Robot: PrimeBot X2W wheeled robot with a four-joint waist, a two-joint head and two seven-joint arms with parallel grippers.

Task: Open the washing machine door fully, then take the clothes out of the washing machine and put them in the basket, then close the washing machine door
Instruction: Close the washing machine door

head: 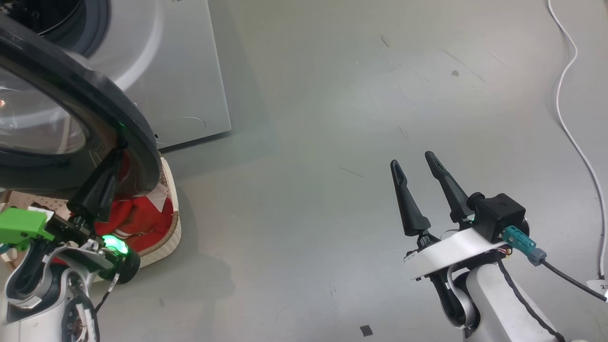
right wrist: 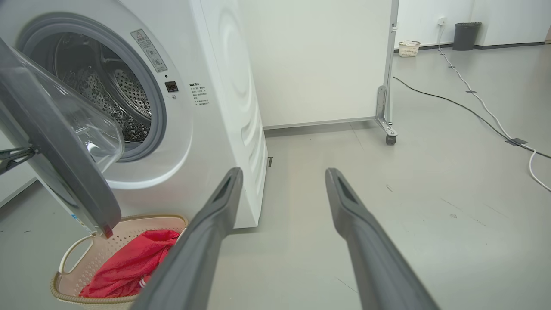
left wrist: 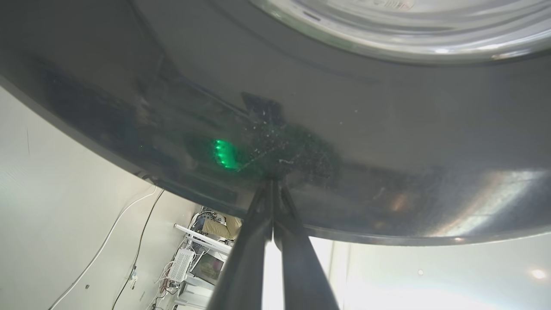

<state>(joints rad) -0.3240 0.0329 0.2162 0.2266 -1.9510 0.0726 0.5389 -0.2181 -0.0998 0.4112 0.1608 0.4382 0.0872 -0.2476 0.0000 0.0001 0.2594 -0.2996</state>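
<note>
Looking into the basket (right wrist: 74, 275), you see the clothes (right wrist: 125, 267) inside; your left gripper (left wrist: 273, 184), pressed together, touches the washing machine door (left wrist: 387, 142), right gripper (head: 412, 160) spread.

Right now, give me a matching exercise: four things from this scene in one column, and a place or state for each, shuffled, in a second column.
Column one
1. washing machine door
2. clothes
3. left end effector
4. right end effector

Column two
A. open, above bare floor
B. lying in the basket
C. standing partly open
D. shut, tips against the door's black rim

Pairs: 1-C, 2-B, 3-D, 4-A
</note>
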